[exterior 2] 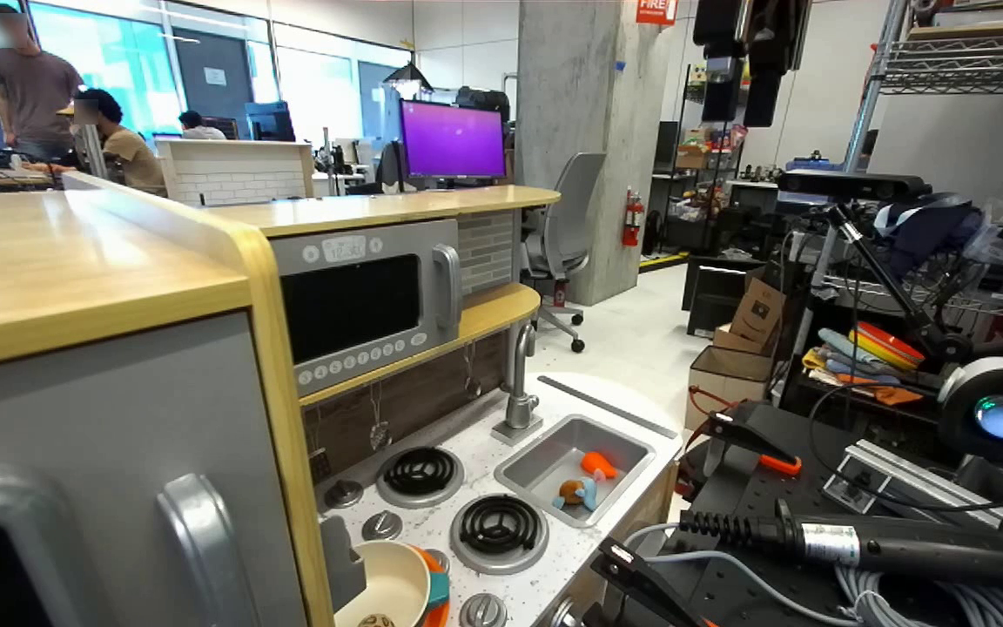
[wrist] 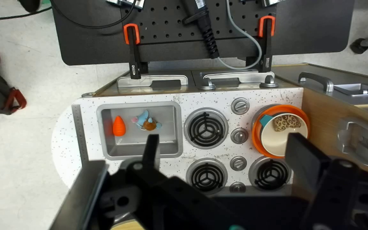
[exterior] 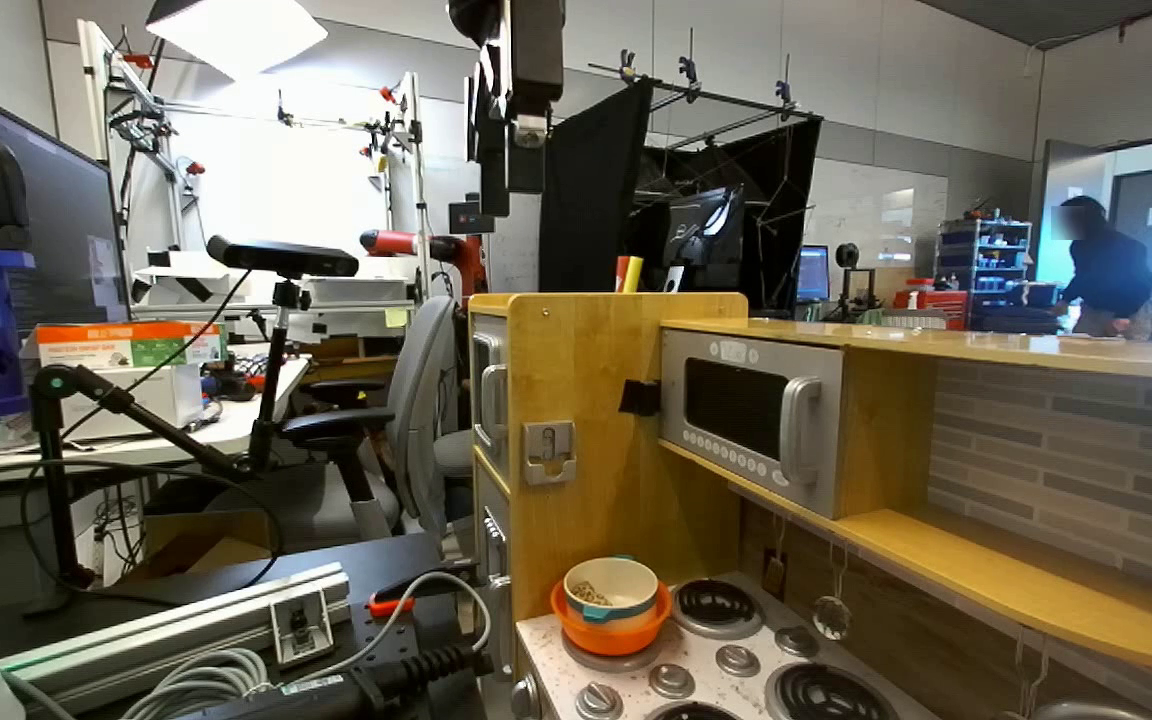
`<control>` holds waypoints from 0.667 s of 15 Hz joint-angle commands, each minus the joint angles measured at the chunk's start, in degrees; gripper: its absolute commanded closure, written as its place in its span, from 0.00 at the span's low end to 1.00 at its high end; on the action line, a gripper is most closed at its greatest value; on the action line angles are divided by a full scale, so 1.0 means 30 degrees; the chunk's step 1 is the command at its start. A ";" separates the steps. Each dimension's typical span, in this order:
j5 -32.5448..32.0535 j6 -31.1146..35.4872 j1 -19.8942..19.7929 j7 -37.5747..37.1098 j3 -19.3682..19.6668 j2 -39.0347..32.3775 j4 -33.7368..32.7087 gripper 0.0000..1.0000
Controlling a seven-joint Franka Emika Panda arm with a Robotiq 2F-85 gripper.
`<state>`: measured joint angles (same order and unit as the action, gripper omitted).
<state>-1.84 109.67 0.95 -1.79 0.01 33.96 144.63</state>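
Note:
My gripper (wrist: 224,140) is open and empty, high above the toy kitchen counter; it also shows at the top of both exterior views (exterior: 509,195) (exterior 2: 740,117). In the wrist view, a grey sink (wrist: 142,140) holds an orange ridged toy (wrist: 118,126) and a small blue and brown plush (wrist: 149,124). On a burner at the right sits an orange bowl (wrist: 256,137). Inside it is a cream pot (wrist: 275,143) with a teal handle, partly behind a finger. A leopard-print item (wrist: 286,122) lies in the pot. The gripper touches none of these.
Burners (wrist: 206,128) and knobs (wrist: 239,135) lie between sink and bowl. A toy microwave (exterior: 751,415) and wooden shelf (exterior: 1036,600) overhang the counter's back. A tall wooden cabinet (exterior: 626,430) stands beside the bowl. A faucet (exterior 2: 519,392) rises behind the sink. A black table (wrist: 91,41) with clamps adjoins the front.

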 commanded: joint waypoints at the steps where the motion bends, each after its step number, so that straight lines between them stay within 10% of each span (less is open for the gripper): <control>1: 0.0063 -0.0041 -0.0114 0.0050 -0.0103 -0.0007 -0.0035 0.00; 10: -0.0699 0.3433 -0.0082 0.0828 -0.0189 0.0133 0.0688 0.00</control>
<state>-2.44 114.69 0.95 -0.96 -0.31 33.99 145.19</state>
